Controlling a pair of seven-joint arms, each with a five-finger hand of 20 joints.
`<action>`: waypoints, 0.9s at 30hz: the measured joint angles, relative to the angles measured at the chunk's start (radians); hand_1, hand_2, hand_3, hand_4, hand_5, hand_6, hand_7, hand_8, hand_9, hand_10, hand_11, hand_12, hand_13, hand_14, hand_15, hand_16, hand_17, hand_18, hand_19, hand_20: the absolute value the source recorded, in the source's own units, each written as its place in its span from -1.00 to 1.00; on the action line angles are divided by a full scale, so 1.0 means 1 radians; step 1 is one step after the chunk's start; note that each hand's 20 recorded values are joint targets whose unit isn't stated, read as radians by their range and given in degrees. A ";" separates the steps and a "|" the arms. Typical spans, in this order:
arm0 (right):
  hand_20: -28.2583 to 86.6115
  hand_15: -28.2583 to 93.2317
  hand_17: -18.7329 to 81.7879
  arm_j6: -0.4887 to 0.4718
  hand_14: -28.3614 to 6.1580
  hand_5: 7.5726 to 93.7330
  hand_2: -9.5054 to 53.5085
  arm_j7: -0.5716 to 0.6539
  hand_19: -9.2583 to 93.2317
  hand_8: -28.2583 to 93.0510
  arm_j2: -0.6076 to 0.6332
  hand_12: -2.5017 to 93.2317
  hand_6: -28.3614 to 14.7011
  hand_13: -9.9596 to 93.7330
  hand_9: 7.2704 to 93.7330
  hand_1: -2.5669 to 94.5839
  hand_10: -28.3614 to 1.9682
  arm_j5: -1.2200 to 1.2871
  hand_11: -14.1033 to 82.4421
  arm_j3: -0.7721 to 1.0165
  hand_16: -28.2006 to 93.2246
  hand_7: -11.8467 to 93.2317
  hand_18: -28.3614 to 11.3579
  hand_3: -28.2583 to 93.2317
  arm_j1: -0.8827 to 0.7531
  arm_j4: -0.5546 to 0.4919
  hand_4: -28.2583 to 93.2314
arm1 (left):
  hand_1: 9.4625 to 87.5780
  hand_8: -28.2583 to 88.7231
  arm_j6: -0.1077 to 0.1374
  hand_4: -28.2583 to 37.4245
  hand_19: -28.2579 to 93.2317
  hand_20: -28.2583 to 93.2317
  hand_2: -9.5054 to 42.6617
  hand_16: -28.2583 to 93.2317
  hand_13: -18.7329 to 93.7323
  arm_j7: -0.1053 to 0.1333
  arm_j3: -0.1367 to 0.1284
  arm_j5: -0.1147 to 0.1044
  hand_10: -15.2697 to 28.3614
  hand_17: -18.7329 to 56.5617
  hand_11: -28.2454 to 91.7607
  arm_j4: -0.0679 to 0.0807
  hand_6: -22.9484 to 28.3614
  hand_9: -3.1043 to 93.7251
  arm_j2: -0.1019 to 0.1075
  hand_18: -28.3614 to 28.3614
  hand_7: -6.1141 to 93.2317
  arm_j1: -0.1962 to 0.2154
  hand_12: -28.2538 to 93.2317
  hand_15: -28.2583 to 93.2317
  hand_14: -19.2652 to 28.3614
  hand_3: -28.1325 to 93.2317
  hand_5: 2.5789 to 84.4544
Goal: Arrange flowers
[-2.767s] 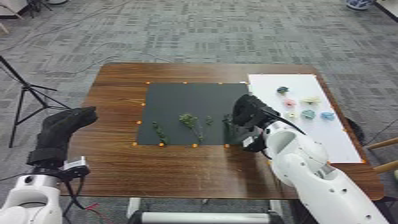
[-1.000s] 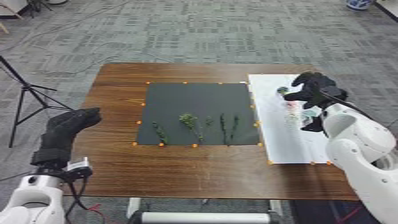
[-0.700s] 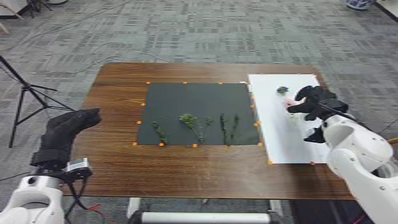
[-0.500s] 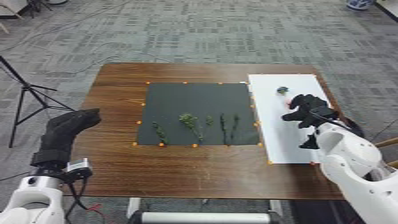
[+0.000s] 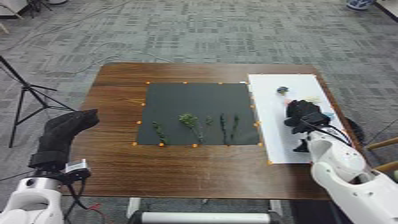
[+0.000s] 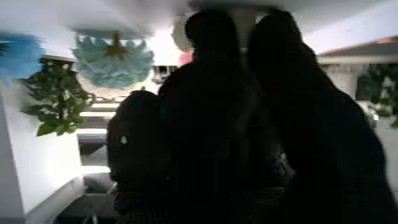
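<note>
Beside the right hand [image 5: 303,111] lies a blue flower [image 6: 19,56].

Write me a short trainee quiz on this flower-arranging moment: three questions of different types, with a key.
1. True or false: the green stems lie on the dark sheet.
2. Which surface is beneath the right hand?
a) the dark sheet
b) the white sheet
c) bare wood
3. Fill in, near or far, as seen from the robot: the dark blue flower head lies toward the ___ end of the white sheet.

Key: 1 true; 2 b; 3 far
</note>
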 measured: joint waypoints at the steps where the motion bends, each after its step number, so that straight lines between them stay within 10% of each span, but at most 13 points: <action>1: 0.14 0.23 0.72 0.023 0.48 0.58 -1.00 -0.003 0.96 -0.19 0.002 -0.15 0.14 0.99 0.91 0.41 0.12 0.004 -0.40 -0.007 0.07 -0.32 0.04 0.32 0.000 0.002 -0.76 | -0.55 -0.66 0.000 -0.84 -0.19 -0.16 -0.68 -0.50 0.06 0.000 0.000 0.000 0.35 -0.46 -0.17 0.000 -0.06 0.14 0.000 0.55 -0.48 0.000 -0.31 -0.09 0.53 0.59 0.27; 8: 0.17 0.23 0.73 0.050 0.49 0.62 -1.00 -0.019 0.96 -0.20 0.022 -0.16 0.11 1.00 0.93 0.42 0.11 0.092 -0.43 -0.012 0.07 -0.35 0.03 0.33 -0.006 -0.020 -0.75 | -0.54 -0.66 0.000 -0.85 -0.19 -0.16 -0.65 -0.50 0.06 0.001 -0.006 -0.002 0.35 -0.46 -0.17 -0.002 -0.06 0.15 0.000 0.55 -0.48 0.009 -0.31 -0.08 0.54 0.58 0.28; 14: 0.18 0.25 0.73 0.118 0.50 0.63 -1.00 -0.039 0.97 -0.20 0.058 -0.15 0.12 1.00 0.94 0.41 0.12 0.241 -0.44 -0.018 0.06 -0.35 0.03 0.34 0.002 -0.113 -0.76 | -0.54 -0.66 0.018 -0.85 -0.18 -0.16 -0.65 -0.49 0.09 0.003 -0.061 -0.014 0.36 -0.44 -0.15 0.011 -0.05 0.17 0.017 0.54 -0.46 0.033 -0.30 -0.06 0.54 0.59 0.29; 20: 0.19 0.25 0.73 0.109 0.50 0.62 -1.00 -0.099 0.97 -0.20 0.042 -0.15 0.12 1.00 0.93 0.42 0.11 0.354 -0.44 -0.065 0.06 -0.34 0.05 0.33 0.120 -0.169 -0.75 | -0.60 -0.67 0.124 -0.96 -0.25 -0.19 -0.52 -0.52 0.10 0.013 -0.106 -0.031 0.37 -0.36 -0.16 0.063 -0.05 0.19 0.053 0.48 -0.46 0.042 -0.32 -0.12 0.54 0.61 0.33; 22: 0.19 0.25 0.73 0.066 0.51 0.62 -1.00 -0.121 0.98 -0.20 0.018 -0.15 0.12 1.00 0.93 0.42 0.11 0.396 -0.44 -0.082 0.06 -0.34 0.05 0.32 0.173 -0.175 -0.75 | -0.68 -0.67 0.158 -1.00 -0.29 -0.21 0.03 -0.53 0.10 0.026 -0.104 -0.045 0.36 -0.33 -0.17 0.084 -0.06 0.22 0.059 0.45 -0.46 0.038 -0.32 -0.18 0.50 0.57 0.35; 27: 0.21 0.23 0.71 -0.102 0.51 0.60 -1.00 -0.148 0.98 -0.21 -0.068 -0.16 0.13 1.00 0.91 0.44 0.10 0.499 -0.45 -0.181 0.10 -0.34 0.05 0.28 0.321 -0.174 -0.72 | -0.50 -0.68 0.278 -1.00 -0.33 -0.23 0.52 -0.53 0.10 0.117 -0.053 -0.178 0.36 -0.30 -0.18 0.107 -0.06 0.26 0.071 0.40 -0.48 0.016 -0.34 -0.26 0.47 0.35 0.37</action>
